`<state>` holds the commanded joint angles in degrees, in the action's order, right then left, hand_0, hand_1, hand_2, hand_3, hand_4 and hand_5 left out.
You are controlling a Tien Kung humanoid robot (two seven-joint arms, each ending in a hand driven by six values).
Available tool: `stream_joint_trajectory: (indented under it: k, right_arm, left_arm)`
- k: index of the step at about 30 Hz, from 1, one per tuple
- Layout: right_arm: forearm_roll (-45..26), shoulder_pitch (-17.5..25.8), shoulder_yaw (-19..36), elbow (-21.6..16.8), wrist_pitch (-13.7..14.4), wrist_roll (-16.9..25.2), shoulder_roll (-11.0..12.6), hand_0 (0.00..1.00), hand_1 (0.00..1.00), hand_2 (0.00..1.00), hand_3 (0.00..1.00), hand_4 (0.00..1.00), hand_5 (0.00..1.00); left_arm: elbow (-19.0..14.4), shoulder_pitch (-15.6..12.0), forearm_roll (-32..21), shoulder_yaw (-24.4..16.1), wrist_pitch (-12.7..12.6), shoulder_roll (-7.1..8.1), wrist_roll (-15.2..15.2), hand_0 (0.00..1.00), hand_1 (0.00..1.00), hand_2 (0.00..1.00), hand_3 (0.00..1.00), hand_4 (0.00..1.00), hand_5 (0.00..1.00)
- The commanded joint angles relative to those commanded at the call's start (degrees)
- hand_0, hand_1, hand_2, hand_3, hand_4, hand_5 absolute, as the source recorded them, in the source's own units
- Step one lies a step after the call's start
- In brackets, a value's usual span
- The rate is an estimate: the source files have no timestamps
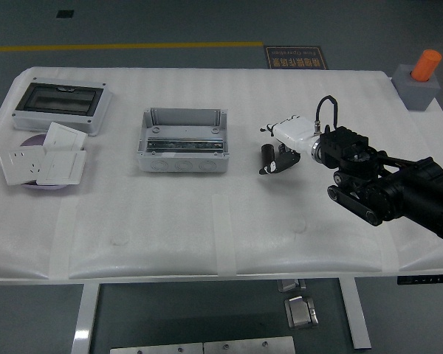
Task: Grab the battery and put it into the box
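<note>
Right hand [280, 147] hovers over the table [229, 228], black fingers [269, 158] curled down beneath the white palm.

Whether those fingers clench the battery I cannot tell; a black battery shows upright among them. The open grey box [183, 140] sits well to the hand's left, apart from it.
</note>
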<state>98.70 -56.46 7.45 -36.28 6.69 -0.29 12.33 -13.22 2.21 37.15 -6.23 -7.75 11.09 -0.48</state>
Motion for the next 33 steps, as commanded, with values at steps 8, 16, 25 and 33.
stream_joint_trajectory:
  k: [8, 16, 25, 33]
  right_arm:
    - [0.57, 0.64, 0.25, 0.22, -0.08, 0.31, 0.19, 0.928, 0.815, 0.765, 0.813, 0.855, 0.543]
    - [0.53, 1.28, 0.28, 0.59, 0.32, 0.54, 0.42, 0.925, 0.807, 0.754, 0.783, 0.81, 0.514]
    - [-0.82, 1.78, -0.33, 0.84, 1.47, 0.47, 0.12, 0.923, 0.799, 0.746, 0.771, 0.801, 0.514]
    - [-1.76, 2.01, -0.67, 0.91, 2.49, 0.35, -0.4, 0.918, 0.794, 0.743, 0.766, 0.786, 0.514]
  left_arm:
    - [0.02, 0.0, 0.0, 0.05, -0.04, 0.05, -0.09, 0.591, 0.614, 0.48, 0.61, 0.425, 0.46]
    - [-0.03, 0.02, -0.08, 0.21, -0.09, 0.07, -0.24, 0.591, 0.614, 0.48, 0.609, 0.422, 0.467]
    - [-0.06, 0.01, 0.17, 0.17, -0.11, 0.12, -0.26, 0.591, 0.614, 0.479, 0.61, 0.423, 0.475]
    - [-0.09, -0.05, 0.22, 0.23, -0.21, 0.09, -0.33, 0.592, 0.613, 0.478, 0.611, 0.437, 0.491]
